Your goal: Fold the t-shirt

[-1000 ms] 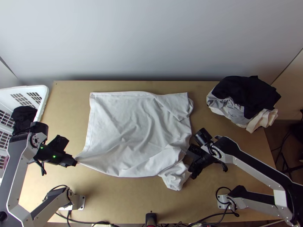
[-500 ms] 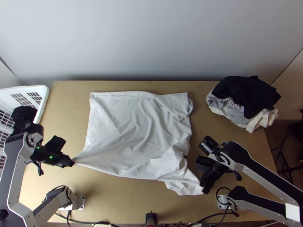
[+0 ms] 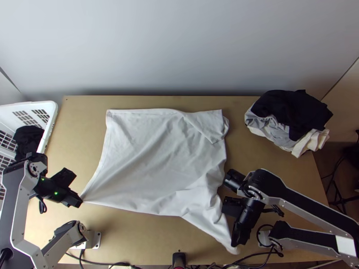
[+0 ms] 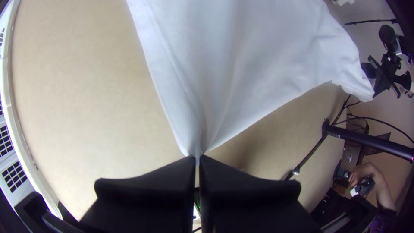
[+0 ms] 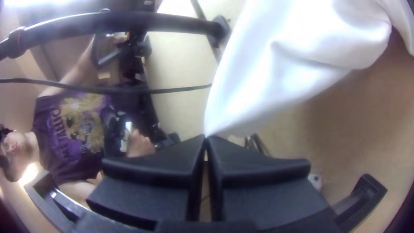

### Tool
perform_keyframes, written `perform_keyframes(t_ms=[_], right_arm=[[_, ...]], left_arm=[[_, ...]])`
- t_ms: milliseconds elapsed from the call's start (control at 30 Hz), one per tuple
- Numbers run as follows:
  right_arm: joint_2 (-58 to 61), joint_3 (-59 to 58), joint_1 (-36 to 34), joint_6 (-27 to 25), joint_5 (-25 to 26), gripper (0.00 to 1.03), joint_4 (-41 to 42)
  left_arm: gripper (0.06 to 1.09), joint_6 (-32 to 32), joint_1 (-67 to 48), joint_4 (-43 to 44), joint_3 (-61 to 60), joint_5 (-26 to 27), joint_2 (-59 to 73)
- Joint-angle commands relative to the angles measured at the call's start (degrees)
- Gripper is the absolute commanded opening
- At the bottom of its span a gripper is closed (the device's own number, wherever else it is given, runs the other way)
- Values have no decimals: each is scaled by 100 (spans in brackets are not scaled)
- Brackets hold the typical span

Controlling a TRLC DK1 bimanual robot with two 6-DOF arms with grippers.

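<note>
White t-shirt (image 3: pixel 157 157) on the desk (image 3: pixel 148 244), spread broad but unevenly, between the two hands. Left hand (image 4: pixel 197 157): fingers pressed together on a gathered corner, where the band-like left edge (image 3: pixel 103 154) meets the near edge. Right hand (image 5: pixel 205 137): fingers likewise closed on a tip of cloth at the opposite end; sleeve or shoulder, cannot tell.

Line that matters: the near edge (image 3: pixel 134 209), running from one hand to the other. Not square to the desk. In the top view it slopes down toward the right hand, which sits nearer the desk's near side than the left. Most of the shirt lies on the far side of that line, away from the arm bases; the far edge (image 3: pixel 143 110) lies roughly level across the desk. Cloth looks taut beside the left hand, looser and rumpled short of the right.

Judgement: early in the fold, shirt being squared up first. Each hand is the nearer one to its own end, so no crossing needed. Levelling wants the right end brought farther up the desk than the left; a fold would then go away from the bases. Risk: uneven pull skews the body, or the small pinches slip.
</note>
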Motion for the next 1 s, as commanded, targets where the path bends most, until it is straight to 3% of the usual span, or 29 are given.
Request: perform_keyframes(t_ms=[0,200,300,400,467,500,533,633,767,800,967], right_arm=[[306,809,193,-155,-816,3,-557],[482,185,527,-340,-965,3,-513],[667,-87,466,29,-965,4,102],[816,-184,193,284,-833,28,375],[904,-166,88,319,-789,58,383],[939,-122,70,337,-781,81,383],[948,-70,0,354,-763,99,366],[895,405,-519,284,-745,99,111],[842,1143,-1899,-208,-499,99,-214],[886,1266,-2276,-410,-280,99,-214],[1291,1363,-3612,-744,248,99,252]], left_arm=[[9,201,81,-7,-136,-135,-21],[9,192,19,-7,-241,-197,-39],[9,87,-113,19,-241,-197,-13],[9,-45,-262,80,-224,-188,-13],[9,-107,-288,133,-153,-179,-4],[10,-168,-288,195,-100,-153,5],[14,-230,-306,265,-13,-127,5],[48,-485,-297,291,383,199,31],[95,-810,-306,335,778,524,58],[101,-880,-315,344,858,647,84],[103,-1548,-666,502,1218,1113,190]])
